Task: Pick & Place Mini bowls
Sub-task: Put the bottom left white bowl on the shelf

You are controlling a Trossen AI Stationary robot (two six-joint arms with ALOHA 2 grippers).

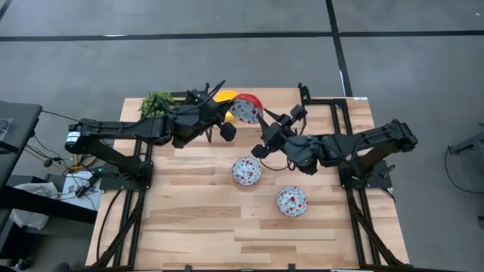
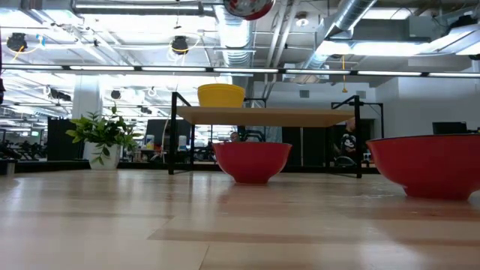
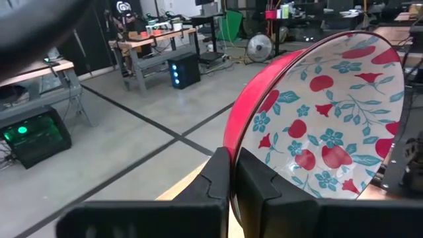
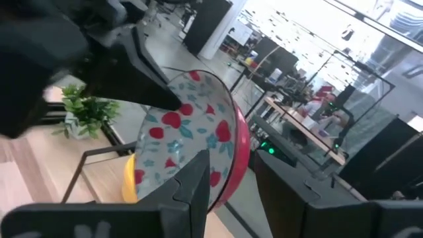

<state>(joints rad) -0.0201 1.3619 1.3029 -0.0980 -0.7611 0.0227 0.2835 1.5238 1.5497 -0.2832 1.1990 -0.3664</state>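
Mini bowls are spread over the pale wooden table (image 1: 197, 227). One small round bowl, white inside with a red-and-blue floral pattern and red outside (image 1: 246, 108), is held up in the air near the table's far edge, tilted on its side, between the two arms. The left gripper (image 3: 232, 173) is closed on this raised floral bowl (image 3: 330, 119): in the left wrist view its two dark fingers pinch the rim, one on the red outside, one on the patterned inside. The right gripper (image 4: 228, 173) straddles the same bowl's rim (image 4: 192, 142) from the other side, with one finger (image 4: 195, 182) against the patterned inside and the other on the red outside; it is still partly open, not yet clamped.

A plain glossy yellow round bowl (image 1: 224, 97) sits on a raised shelf on a black frame at the far edge of the table (image 2: 270, 116), just behind the raised bowl; in the low view the yellow bowl (image 2: 220, 94) stands upright on that shelf.

Two more floral bowls rest upright on the table: one near the middle (image 1: 246, 171), the other nearer the front and to the right (image 1: 292, 201).

A small green potted plant (image 1: 157, 103) stands at the far left corner.
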